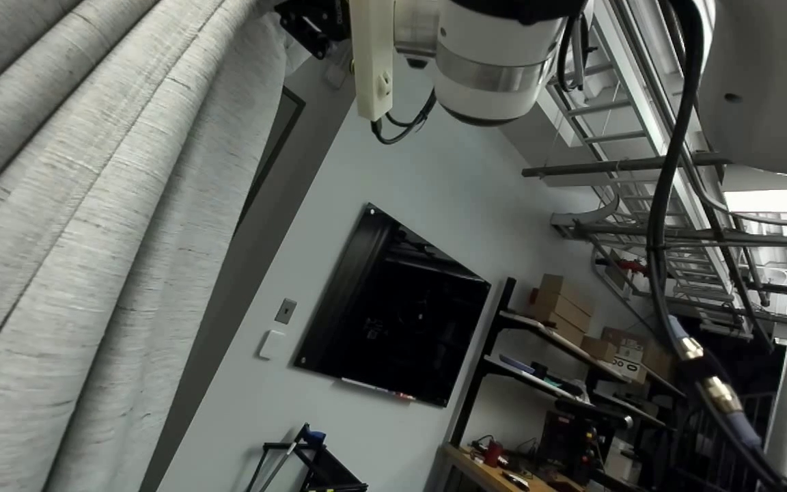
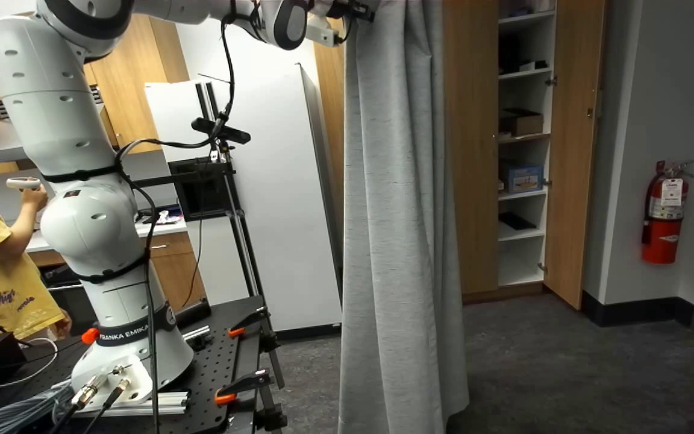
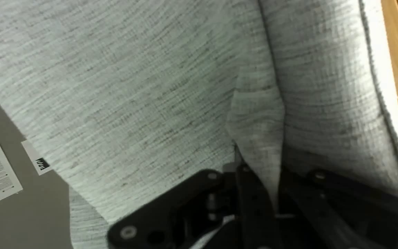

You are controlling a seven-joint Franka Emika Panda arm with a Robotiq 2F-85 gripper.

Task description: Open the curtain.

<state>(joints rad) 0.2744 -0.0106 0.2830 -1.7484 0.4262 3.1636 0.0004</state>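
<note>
The curtain [image 1: 113, 225] is light-grey woven cloth with long pleats. It fills the left side of an exterior view. In an exterior view, the curtain [image 2: 392, 229] hangs in a bunched column down to the floor. In the wrist view, the curtain [image 3: 133, 97] fills most of the picture. My black gripper [image 3: 264, 176] has a narrow fold of the cloth pinched between its fingers. The fingertips are partly hidden by cloth and shadow. The gripper [image 2: 356, 9] is high up at the curtain's upper part, and its tips also meet the cloth in an exterior view [image 1: 315, 27].
A black wall screen [image 1: 397, 307] and shelves [image 1: 557, 348] stand beyond the curtain. A wooden cabinet door [image 2: 573, 150] stands open near a fire extinguisher [image 2: 663, 217]. A fridge [image 2: 287, 199] is behind the arm. A person [image 2: 3, 259] stands at the far left.
</note>
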